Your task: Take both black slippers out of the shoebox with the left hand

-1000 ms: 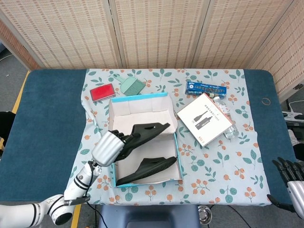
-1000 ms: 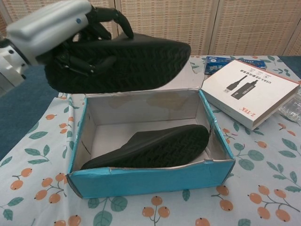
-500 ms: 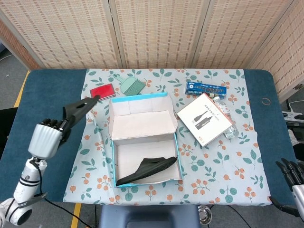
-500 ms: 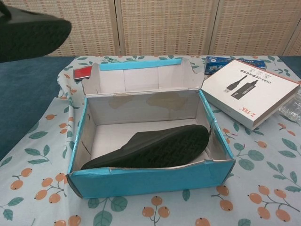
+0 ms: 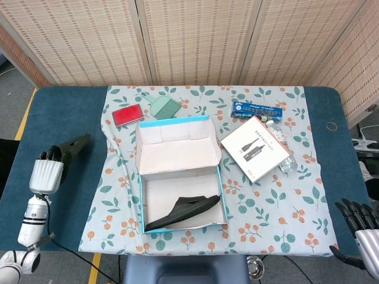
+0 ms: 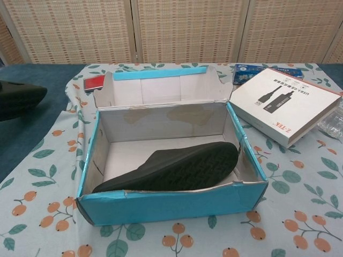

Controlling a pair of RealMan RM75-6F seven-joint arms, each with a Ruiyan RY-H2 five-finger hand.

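My left hand is out over the blue table left of the cloth, gripping one black slipper whose toe points up and right; the chest view shows that slipper's toe at the left edge. The second black slipper lies on its side in the front of the open shoebox, leaning on the front wall, sole outward. My right hand hangs at the bottom right corner, off the table, fingers apart and holding nothing.
On the floral cloth behind the box lie a red case, a green brush, and a blue pack. A white product box rests on a water bottle to the right.
My left hand carried the first slipper up out of the shoebox and swung it left, then lowered it over the blue table. The other slipper stayed in the box.
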